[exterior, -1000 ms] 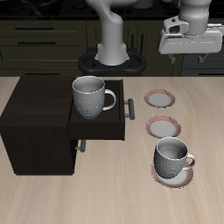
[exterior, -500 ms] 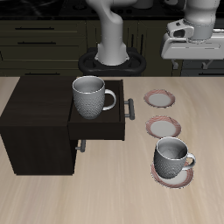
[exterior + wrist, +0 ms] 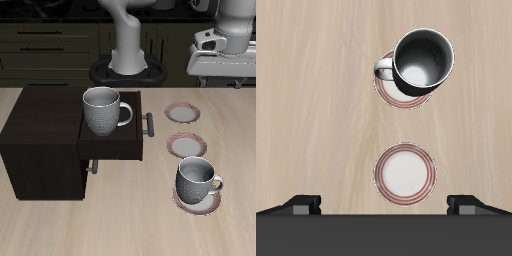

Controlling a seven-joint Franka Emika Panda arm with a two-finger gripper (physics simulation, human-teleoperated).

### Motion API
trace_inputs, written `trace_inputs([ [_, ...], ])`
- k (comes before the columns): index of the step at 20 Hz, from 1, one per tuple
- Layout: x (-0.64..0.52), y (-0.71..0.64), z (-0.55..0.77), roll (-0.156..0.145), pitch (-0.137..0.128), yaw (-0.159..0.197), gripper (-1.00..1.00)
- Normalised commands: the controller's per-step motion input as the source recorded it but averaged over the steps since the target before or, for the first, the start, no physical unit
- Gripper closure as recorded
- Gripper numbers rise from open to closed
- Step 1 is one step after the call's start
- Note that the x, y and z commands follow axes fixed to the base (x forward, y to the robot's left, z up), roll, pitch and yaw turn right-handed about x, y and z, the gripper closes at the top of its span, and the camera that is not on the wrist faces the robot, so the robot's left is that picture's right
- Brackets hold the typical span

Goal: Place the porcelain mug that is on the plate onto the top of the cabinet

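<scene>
The porcelain mug (image 3: 197,180) stands upright on the plate (image 3: 181,203) nearest the table's front edge, handle away from the cabinet. From the wrist view I look down into the mug (image 3: 421,62), with its plate's rim (image 3: 387,95) showing beneath it. The near-black cabinet (image 3: 40,130) stands beside the plates with its drawer pulled out. My gripper (image 3: 218,80) hangs high above the table's back, far from the mug, open and empty. In the wrist view the gripper (image 3: 386,205) shows its fingers wide apart.
A look-alike mug (image 3: 103,110) sits in the open drawer, whose bar handle (image 3: 149,123) faces the plates. Two empty plates (image 3: 183,113) (image 3: 187,146) lie in a row behind the mug's plate; one empty plate (image 3: 406,172) shows in the wrist view.
My gripper has drifted sideways, away from the cabinet's side, and slightly lower. Mugs, plates and drawer have not moved.
</scene>
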Motion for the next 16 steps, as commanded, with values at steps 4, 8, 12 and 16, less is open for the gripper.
trace_inputs([
  [4,0.31,0.03,0.03,-0.033,-0.031,0.0,-1.0],
  [8,0.31,0.08,-0.09,0.024,0.032,-0.035,-1.0],
  [12,0.26,0.04,-0.11,0.025,0.004,0.027,-1.0],
  [16,0.41,-0.13,-0.02,-0.009,-0.016,0.015,-1.0],
])
